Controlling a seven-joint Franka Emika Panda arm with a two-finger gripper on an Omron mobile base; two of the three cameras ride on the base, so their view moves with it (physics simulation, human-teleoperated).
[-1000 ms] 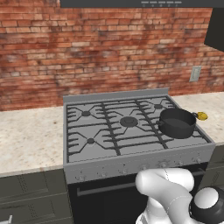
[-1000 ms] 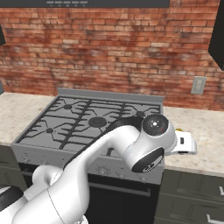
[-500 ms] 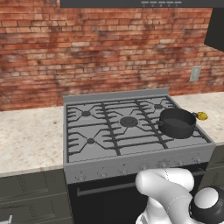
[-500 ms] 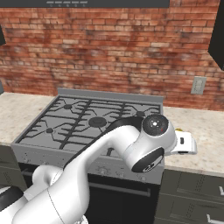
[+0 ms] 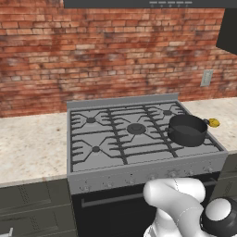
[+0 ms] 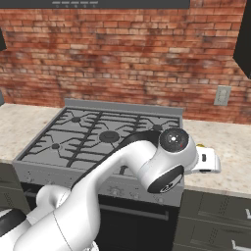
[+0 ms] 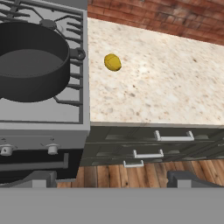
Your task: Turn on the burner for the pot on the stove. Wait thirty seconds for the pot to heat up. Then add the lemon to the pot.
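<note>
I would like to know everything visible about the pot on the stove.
The pot is short, wide and round, of dark grey-black metal, with small side handles. It has no lid and looks empty. It stands upright on the dark grate at the front right of the stove, touching only the grate. The lemon lies apart from it on the counter beside the stove.

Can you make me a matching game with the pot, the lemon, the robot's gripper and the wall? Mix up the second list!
Things:
1. pot
2. lemon
3. gripper
4. wall

Matches:
A. red brick
B. open, holding nothing
C. on the speckled counter
D. on a stove grate

Pairs: 1-D, 2-C, 3-B, 4-A
</note>
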